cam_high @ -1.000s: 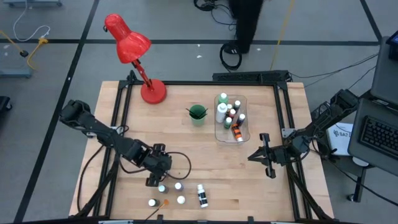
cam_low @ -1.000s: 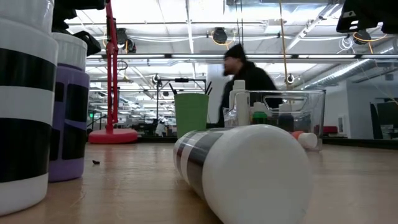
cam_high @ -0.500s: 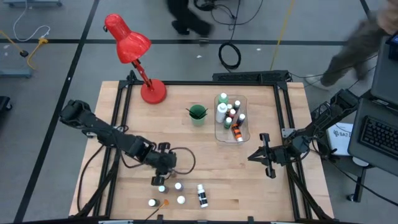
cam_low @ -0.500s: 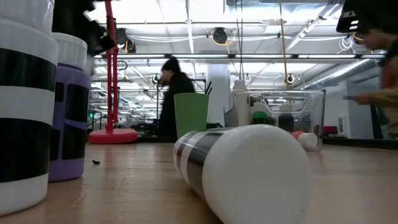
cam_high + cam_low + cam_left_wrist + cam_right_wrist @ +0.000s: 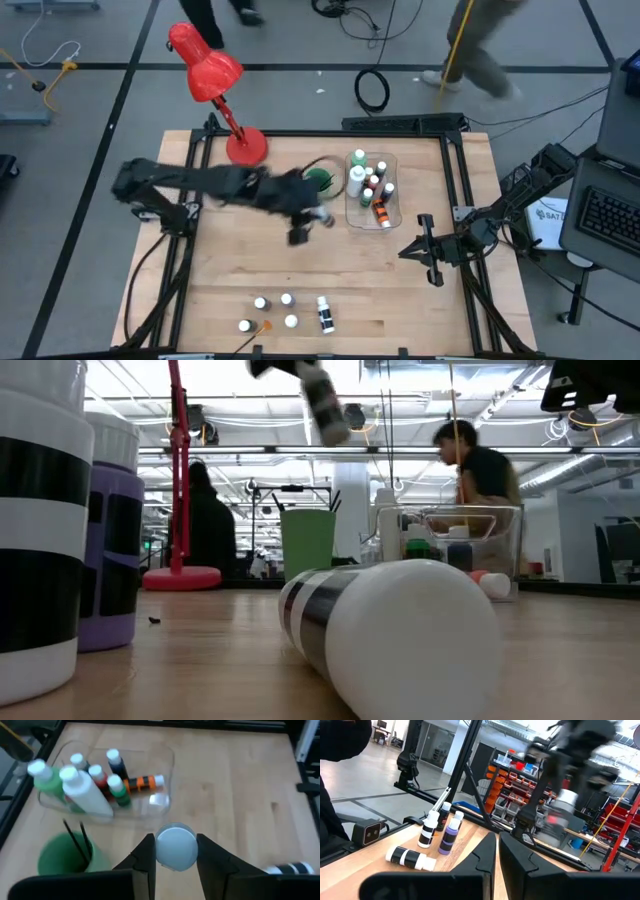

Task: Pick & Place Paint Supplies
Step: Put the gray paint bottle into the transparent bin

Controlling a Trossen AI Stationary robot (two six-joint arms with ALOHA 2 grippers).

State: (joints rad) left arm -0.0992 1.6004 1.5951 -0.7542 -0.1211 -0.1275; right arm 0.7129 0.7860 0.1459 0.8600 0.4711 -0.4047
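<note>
Since the earlier frame we find the left arm swung away from the front cluster of bottles, at about 7 o'clock on the table, up toward the centre, and the left gripper (image 5: 318,215) now hangs above the wood just beside the green cup (image 5: 318,182), at the cup's 6 o'clock. Its two fingers (image 5: 146,857) are clamped on a small white-capped paint bottle (image 5: 176,847), cap toward the wrist camera, lifted clear of the table. We note the clear plastic bin (image 5: 392,222) at about 1 o'clock from table centre, holding a taller white bottle, a taller green one and several small bottles, one orange-and-black bottle (image 5: 142,782) lying on its side. Thin dark brushes (image 5: 75,834) stand in the green cup. At about 6 o'clock near the front edge four small white-capped bottles (image 5: 260,303) stand in a loose group, and a black-and-white banded bottle (image 5: 324,315) lies on its side just beside them. The right gripper (image 5: 428,250) waits at about 3 o'clock, near the right side of the table, its fingers drawn together with nothing between them. A red desk lamp (image 5: 215,85) stands at about 11 o'clock. People are visible in the room beyond the table.
</note>
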